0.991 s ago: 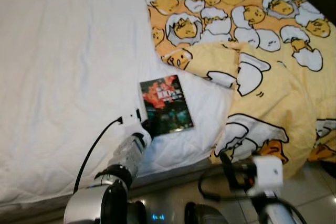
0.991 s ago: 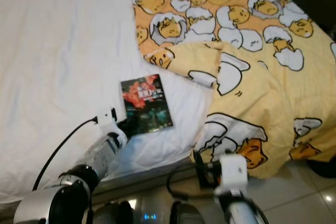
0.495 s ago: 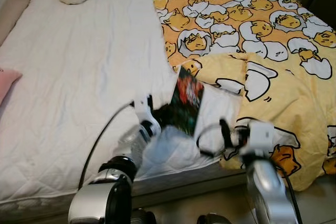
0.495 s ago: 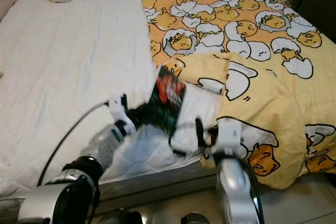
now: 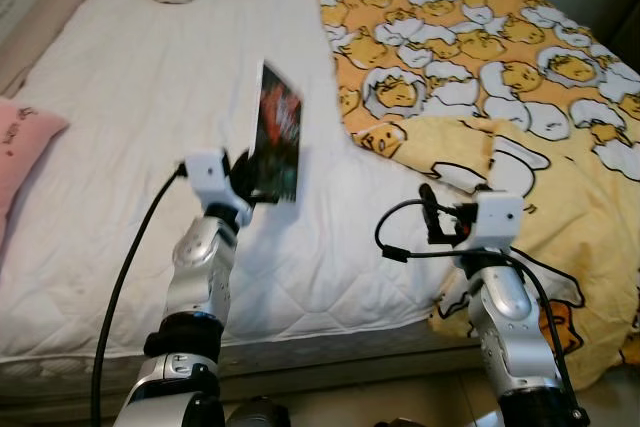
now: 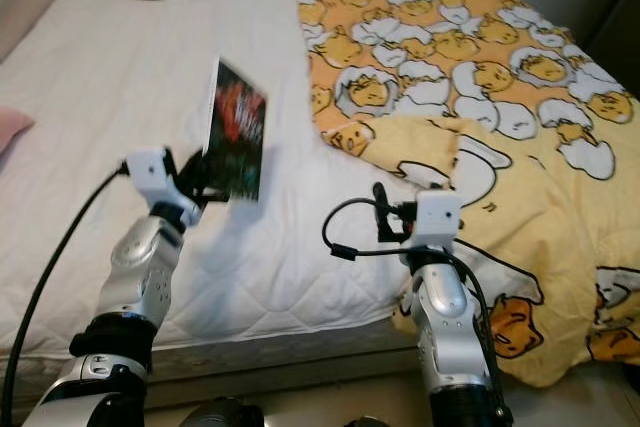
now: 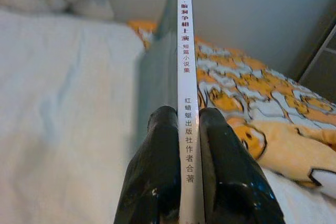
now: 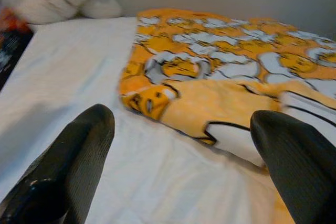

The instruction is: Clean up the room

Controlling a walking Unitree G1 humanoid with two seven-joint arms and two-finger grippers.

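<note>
**Lifting the book off the bed**

Holding the book (image 5: 277,137) in my left gripper (image 7: 187,145), fingers pinched on its spine, I have raised it from the white mattress (image 5: 120,147); a second ago it lay flat. Now it stands on edge, long axis upright, so pickup is done. My right gripper (image 8: 178,156) hovers spread over the yellow duvet (image 5: 520,97).

Left gripper (image 6: 200,179) holds a book (image 6: 237,130) above the bed (image 6: 120,67).

Left gripper (image 7: 189,129) raised with jaws clamped tight; right gripper (image 8: 184,156) lower, jaws spread wide.
</note>
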